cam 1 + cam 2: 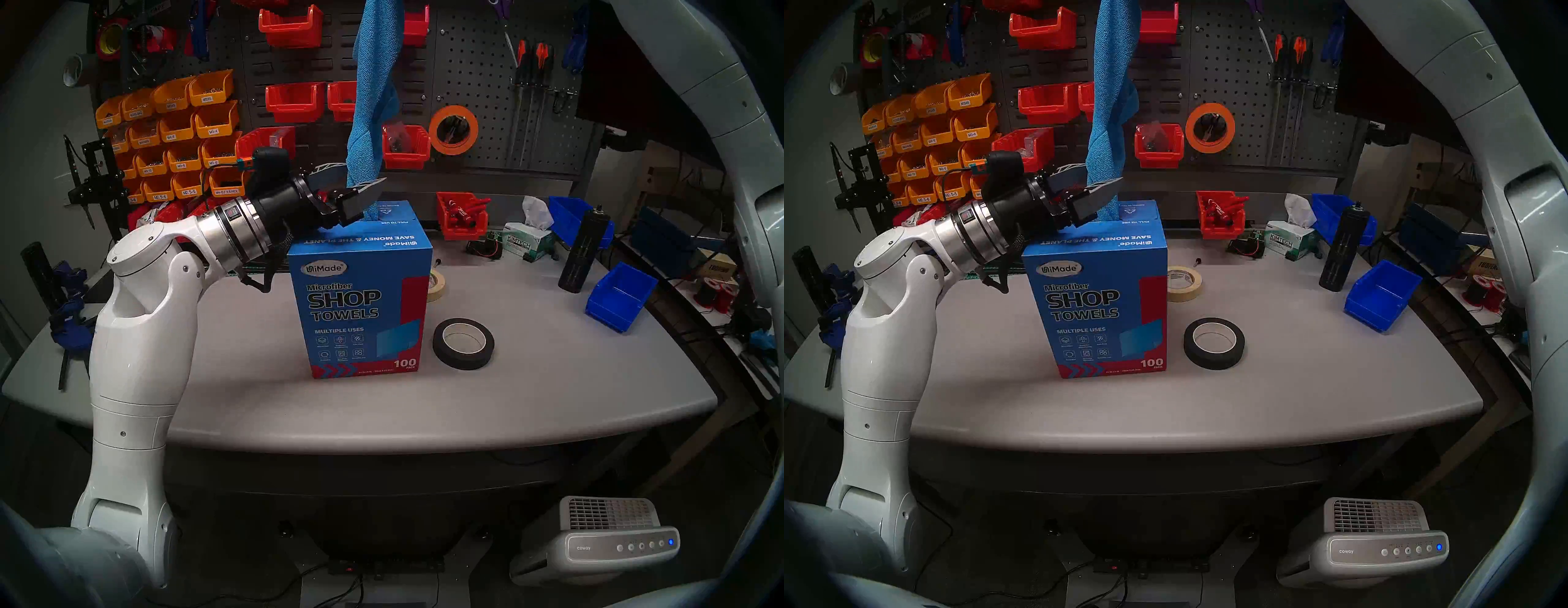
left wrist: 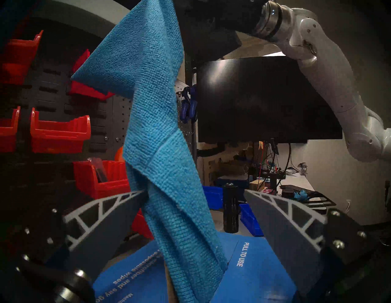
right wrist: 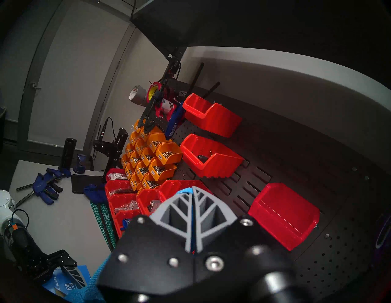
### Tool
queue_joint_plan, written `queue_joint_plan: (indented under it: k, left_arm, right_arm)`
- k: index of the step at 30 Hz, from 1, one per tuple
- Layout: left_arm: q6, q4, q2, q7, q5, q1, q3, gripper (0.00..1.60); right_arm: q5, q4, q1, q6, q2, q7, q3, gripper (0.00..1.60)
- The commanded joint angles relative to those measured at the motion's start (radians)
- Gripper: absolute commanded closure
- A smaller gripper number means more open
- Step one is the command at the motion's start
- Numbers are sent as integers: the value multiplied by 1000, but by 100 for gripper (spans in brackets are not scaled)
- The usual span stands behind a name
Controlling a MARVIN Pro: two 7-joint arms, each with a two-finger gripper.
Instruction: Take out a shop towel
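Shop towel (image 1: 373,97): hangs from pinching right gripper (image 3: 193,190), tail in carton (image 1: 360,297) top slot. Left gripper (image 2: 193,196) spread around it. Black tape roll (image 1: 463,343) right of carton. Right-wrist view alone shows pinch.

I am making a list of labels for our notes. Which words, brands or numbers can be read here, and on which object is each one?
"UniMade", "Microfiber SHOP TOWELS", "MULTIPLE USES", "100": carton front.
"SAVE MONEY & THE PLANET", "PULL TO USE": carton top.
"KIMTECH": tissue box.
"coway": air purifier.
Orange bin labels: mostly too small to read.
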Motion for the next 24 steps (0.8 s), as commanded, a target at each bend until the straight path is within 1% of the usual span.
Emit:
queue_joint_plan:
  k: [1,4,9,17,18,19,21,22,23,24]
  left_arm:
    - [61,-27,-30,48,-23,-44,-8,0]
    - [94,-26,-43,71,-29,-57,-2,0]
    - [140,-31,-46,90,-26,-74,14,0]
    - [148,-38,-54,101,-27,-75,19,0]
    - [142,-40,-55,104,-23,-73,19,8]
    - [136,-43,-51,105,-17,-72,21,21]
    - [136,-45,-52,106,-18,-69,23,24]
    - [132,-44,-52,105,-17,-68,24,81]
    - [129,-44,-52,104,-17,-67,25,88]
    - [126,-45,-50,103,-16,-67,26,146]
  right_arm:
    - [-1,-5,31,1,16,-9,24,160]
    - [2,-10,29,1,20,-9,23,160]
    - [8,-17,24,-1,27,-12,24,160]
    - [20,-35,13,-3,44,-18,26,160]
    - [21,-36,12,-3,46,-19,26,160]
    - [23,-37,11,-4,47,-19,27,160]
    - [26,-40,10,-5,49,-21,28,160]
    - [27,-40,10,-5,50,-21,28,160]
    - [28,-41,9,-6,51,-22,28,160]
    - [29,-42,9,-6,52,-22,28,160]
